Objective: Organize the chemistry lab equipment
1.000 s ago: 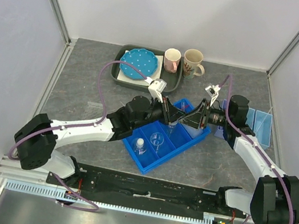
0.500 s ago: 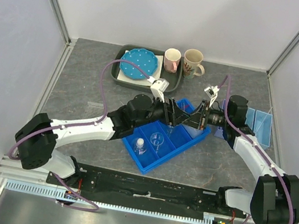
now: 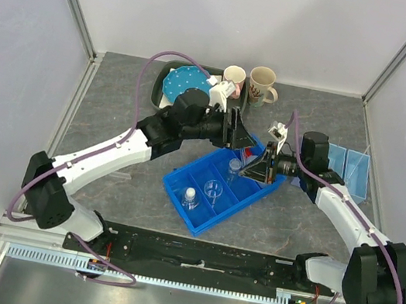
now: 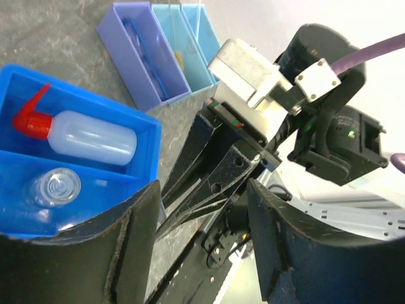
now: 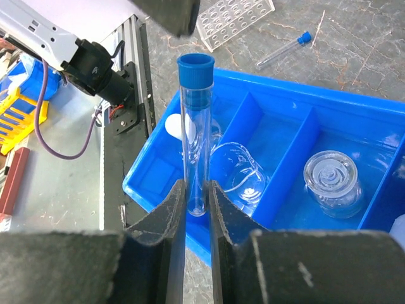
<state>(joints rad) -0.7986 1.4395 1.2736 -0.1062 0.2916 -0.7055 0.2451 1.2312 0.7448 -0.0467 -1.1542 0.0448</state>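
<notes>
- Right gripper (image 5: pixel 195 193) pinches a tube (image 5: pixel 192 126) low on its body. The fingers are almost closed, with only the glass between them.
- The tube is upright, blue cap on top. The low grip leaves the capped end free. My read: that suits handing it to the other arm better than dropping it into a hole.
- The tube hangs over the tray (image 5: pixel 354 96), at the jar and squeeze bottle end, and touches nothing but the fingers.
- In the tray, a white-capped vial (image 5: pixel 172 125), a beaker (image 5: pixel 237 168) and a jar (image 5: pixel 332 180) each sit in their own cell. That probably keeps the glass from knocking together.
- The squeeze bottle (image 4: pixel 88 142) lies on its side in the end cell, next to the jar's, red nozzle toward the tray wall.
- Left gripper (image 4: pixel 201 190) is spread wide and holds nothing. It faces the right gripper, with its jaws framing it. That could mean it is ready to receive or just parked clear; I can't tell which.
- A second tube (image 5: pixel 281 50) lies flat on the table beyond the tray, near a clear rack (image 5: pixel 231 19). The rack is the likely home for both tubes, so this step looks like tube sorting, with one tube not yet picked up.
- Small bins (image 4: pixel 145 57) stand side by side just off the tray. Something thin and blue lies in the purple one. It may be the glasses, but it is too small to confirm.
- Risk: the glass is smooth and the pinch is narrow, so a tilt or a loose handover could drop the tube onto the tray below.
</notes>
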